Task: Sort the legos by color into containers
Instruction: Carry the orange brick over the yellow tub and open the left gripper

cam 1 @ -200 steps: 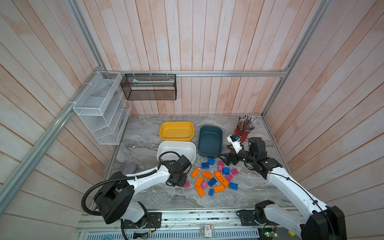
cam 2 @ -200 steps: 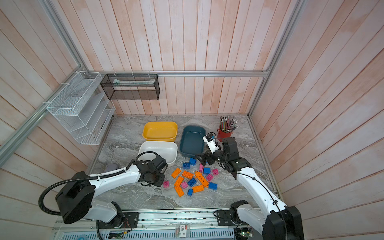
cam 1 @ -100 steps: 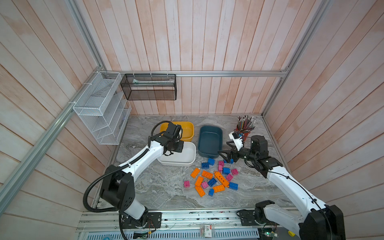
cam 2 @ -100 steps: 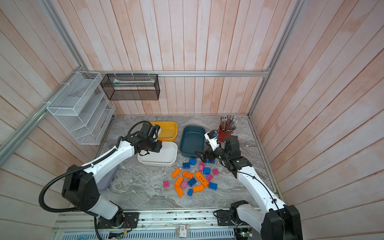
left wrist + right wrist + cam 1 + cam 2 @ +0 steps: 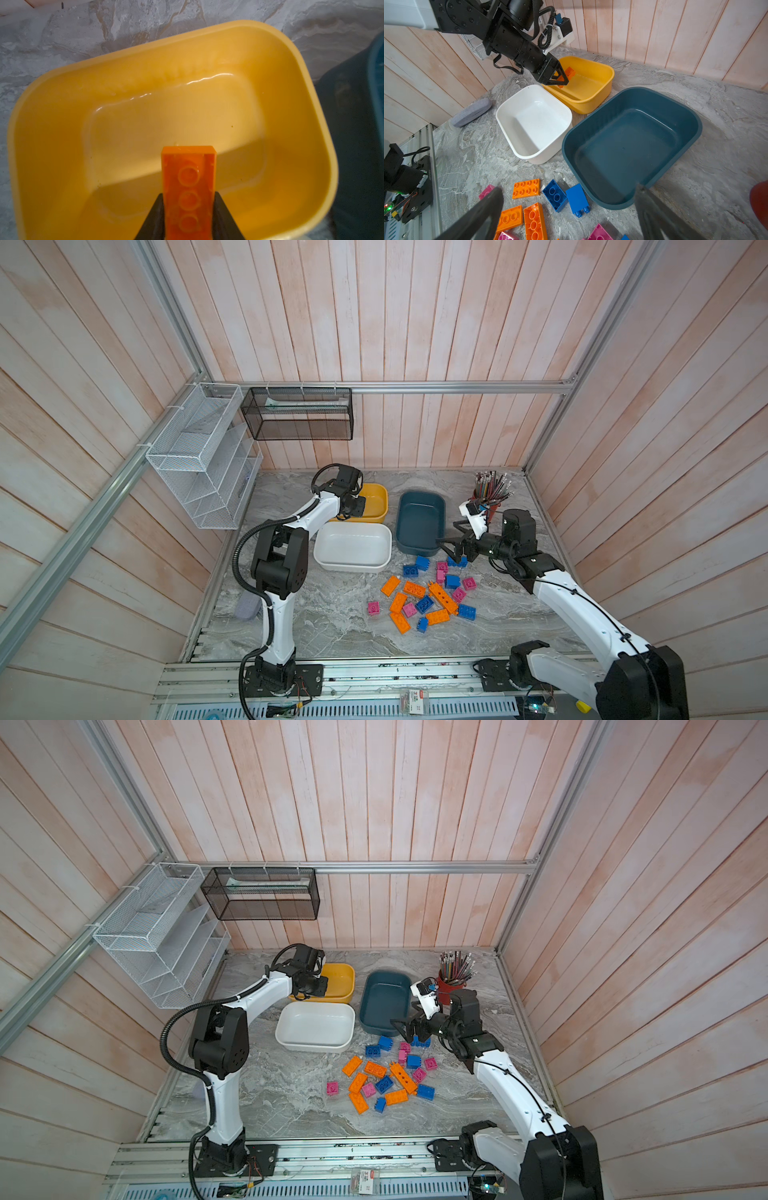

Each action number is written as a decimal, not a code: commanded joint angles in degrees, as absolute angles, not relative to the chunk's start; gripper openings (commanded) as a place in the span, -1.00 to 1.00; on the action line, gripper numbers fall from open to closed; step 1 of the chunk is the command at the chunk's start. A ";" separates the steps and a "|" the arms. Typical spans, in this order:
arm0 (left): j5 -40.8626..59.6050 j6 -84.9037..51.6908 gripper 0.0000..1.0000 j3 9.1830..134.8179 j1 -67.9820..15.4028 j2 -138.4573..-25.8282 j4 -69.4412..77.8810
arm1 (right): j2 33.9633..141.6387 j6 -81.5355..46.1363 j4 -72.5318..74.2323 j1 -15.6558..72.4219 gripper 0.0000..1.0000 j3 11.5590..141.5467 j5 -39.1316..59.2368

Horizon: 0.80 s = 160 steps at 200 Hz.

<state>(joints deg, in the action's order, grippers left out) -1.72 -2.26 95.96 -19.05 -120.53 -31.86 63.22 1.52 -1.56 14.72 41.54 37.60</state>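
With left pincer (image 5: 188,195) clamped on orange brick (image 5: 188,172) over yellow tub (image 5: 52,124), lower near its floor before letting go, avoiding bounce-out; right pincer (image 5: 568,190) gapes empty.

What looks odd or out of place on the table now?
Nothing is spilled or broken. Two blue bricks beside the teal tub lie tipped over, studs not up. A grey oval pad by the table's left edge is no brick.

White links (image 5: 582,608), black joints (image 5: 278,560), ribbed black cable (image 5: 548,29), tapered black end effector fingers (image 5: 483,209)
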 commanded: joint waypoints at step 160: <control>3.42 -2.32 0.59 94.42 -20.04 -111.14 -32.75 | 67.72 1.64 -2.52 14.37 0.96 46.77 38.19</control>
